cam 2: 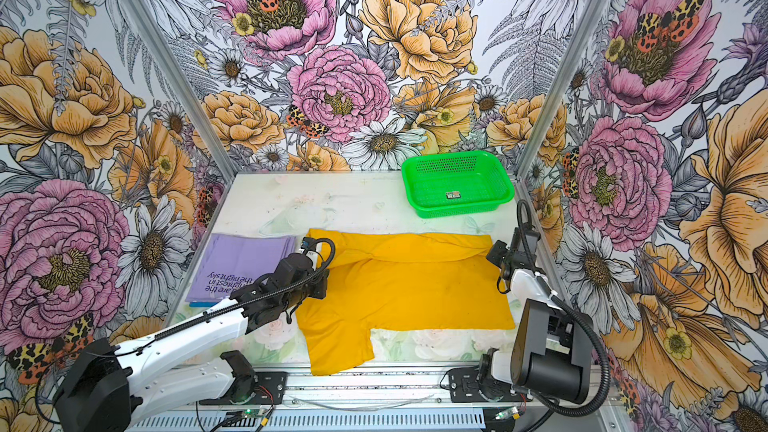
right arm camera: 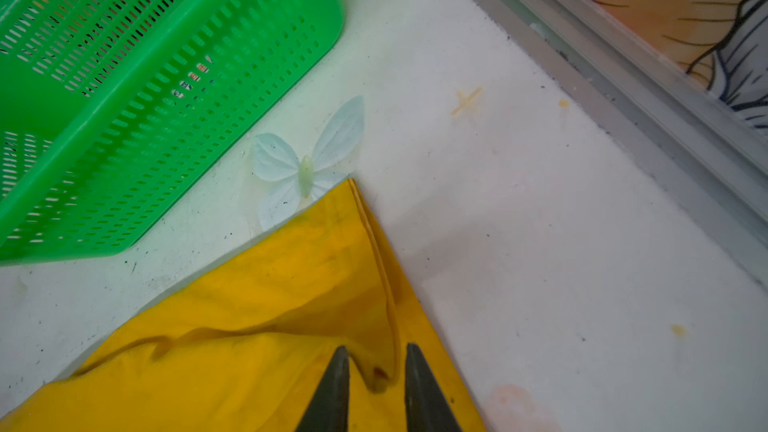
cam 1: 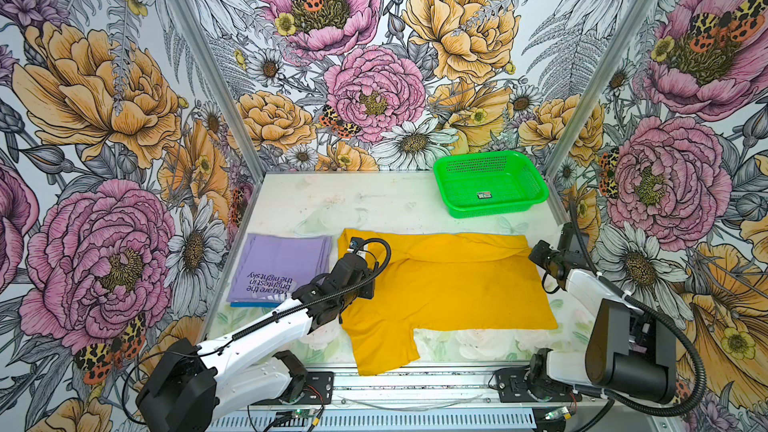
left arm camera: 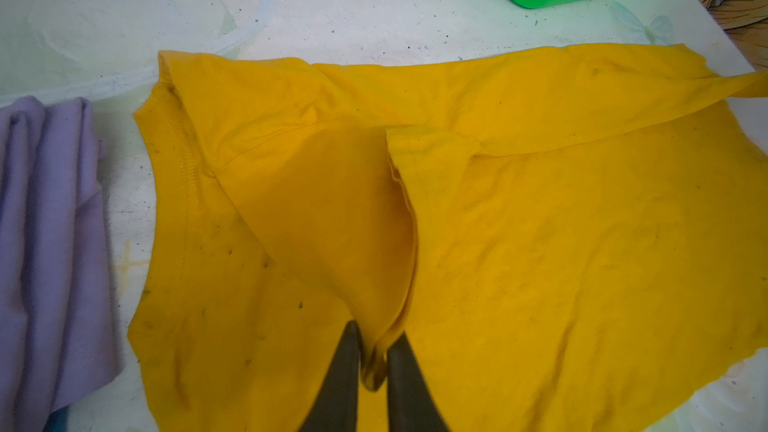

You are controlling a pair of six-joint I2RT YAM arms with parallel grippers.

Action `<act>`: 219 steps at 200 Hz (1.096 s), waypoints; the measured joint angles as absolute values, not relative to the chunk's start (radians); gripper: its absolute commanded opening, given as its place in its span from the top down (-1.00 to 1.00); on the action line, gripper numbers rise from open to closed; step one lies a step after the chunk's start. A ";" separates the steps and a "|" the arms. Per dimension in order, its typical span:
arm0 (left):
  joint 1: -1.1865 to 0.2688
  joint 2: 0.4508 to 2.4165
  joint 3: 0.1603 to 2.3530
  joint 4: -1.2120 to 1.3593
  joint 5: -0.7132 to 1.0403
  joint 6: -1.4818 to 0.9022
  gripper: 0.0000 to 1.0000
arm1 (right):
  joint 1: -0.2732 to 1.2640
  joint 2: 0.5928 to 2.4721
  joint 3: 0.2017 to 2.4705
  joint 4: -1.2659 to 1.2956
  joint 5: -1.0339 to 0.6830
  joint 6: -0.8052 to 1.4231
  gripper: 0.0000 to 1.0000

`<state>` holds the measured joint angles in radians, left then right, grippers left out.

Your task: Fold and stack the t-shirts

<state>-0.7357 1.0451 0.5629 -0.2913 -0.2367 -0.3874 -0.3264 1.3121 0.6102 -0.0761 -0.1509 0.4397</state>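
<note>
Half-folded yellow tee (cam 1: 449, 284) beside lavender tee (cam 1: 278, 261)

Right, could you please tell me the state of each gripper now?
Left gripper: yellow shirt fold between the jaws; grip cannot be told.
Right gripper: open, above the yellow shirt.

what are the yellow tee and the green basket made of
The yellow tee looks like soft matte knit cloth, likely cotton: it creases and has stitched hems. The green basket looks like glossy moulded plastic: rigid, slotted mesh walls.
</note>
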 measured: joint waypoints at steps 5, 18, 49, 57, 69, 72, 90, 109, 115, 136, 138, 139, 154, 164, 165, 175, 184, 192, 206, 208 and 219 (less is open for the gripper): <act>-0.736 1.031 0.565 -0.304 -0.241 -0.387 -0.91 | -0.328 1.299 0.610 -0.078 -0.152 0.442 -0.26; -0.735 0.990 0.583 -0.340 -0.251 -0.387 -0.97 | -0.335 1.267 0.617 -0.097 -0.156 0.442 -0.40; -0.662 0.947 0.669 -0.368 -0.191 -0.391 -0.97 | -0.349 1.276 0.721 -0.178 -0.201 0.439 -0.54; -0.626 0.959 0.692 -0.367 -0.157 -0.391 -0.97 | -0.352 1.301 0.761 -0.194 -0.220 0.437 -0.56; -0.568 0.997 0.726 -0.368 -0.102 -0.391 -0.97 | -0.355 1.365 0.835 -0.223 -0.251 0.435 -0.57; -0.554 1.012 0.736 -0.367 -0.086 -0.390 -0.97 | -0.355 1.385 0.852 -0.228 -0.258 0.434 -0.57; -0.492 1.095 0.780 -0.374 -0.019 -0.390 -0.97 | -0.356 1.506 0.940 -0.260 -0.295 0.426 -0.53; -0.434 1.192 0.823 -0.389 0.051 -0.391 -0.97 | -0.360 1.611 0.989 -0.295 -0.324 0.419 -0.48; -0.416 1.222 0.836 -0.392 0.071 -0.391 -0.97 | -0.360 1.643 1.003 -0.308 -0.331 0.418 -0.47; -0.368 1.319 0.881 -0.409 0.118 -0.391 -0.91 | -0.360 1.731 1.054 -0.344 -0.350 0.405 -0.40; -0.365 1.325 0.883 -0.410 0.121 -0.391 -0.90 | -0.360 1.738 1.059 -0.347 -0.350 0.404 -0.39; -0.363 1.330 0.885 -0.410 0.123 -0.392 -0.90 | -0.360 1.740 1.061 -0.348 -0.350 0.403 -0.39; -0.350 1.383 0.907 -0.416 0.152 -0.392 -0.82 | -0.360 1.792 1.102 -0.367 -0.363 0.393 -0.38; -0.348 1.415 0.917 -0.421 0.172 -0.390 -0.81 | -0.361 1.816 1.121 -0.371 -0.368 0.387 -0.38; -0.348 1.418 0.917 -0.420 0.173 -0.390 -0.81 | -0.361 1.818 1.122 -0.371 -0.368 0.387 -0.38; -0.348 1.444 0.919 -0.422 0.186 -0.390 -0.78 | -0.361 1.835 1.136 -0.377 -0.372 0.381 -0.38; -0.348 1.467 0.919 -0.426 0.193 -0.390 -0.78 | -0.361 1.847 1.147 -0.386 -0.373 0.376 -0.38; -0.348 1.485 0.919 -0.429 0.194 -0.391 -0.76 | -0.361 1.858 1.156 -0.392 -0.374 0.373 -0.38; -0.348 1.511 0.919 -0.435 0.194 -0.391 -0.75 | -0.361 1.874 1.171 -0.402 -0.376 0.365 -0.37; -0.348 1.515 0.919 -0.436 0.193 -0.391 -0.75 | -0.361 1.875 1.173 -0.404 -0.376 0.363 -0.37; -0.345 1.530 0.919 -0.439 0.192 -0.391 -0.75 | -0.361 1.886 1.182 -0.411 -0.375 0.356 -0.36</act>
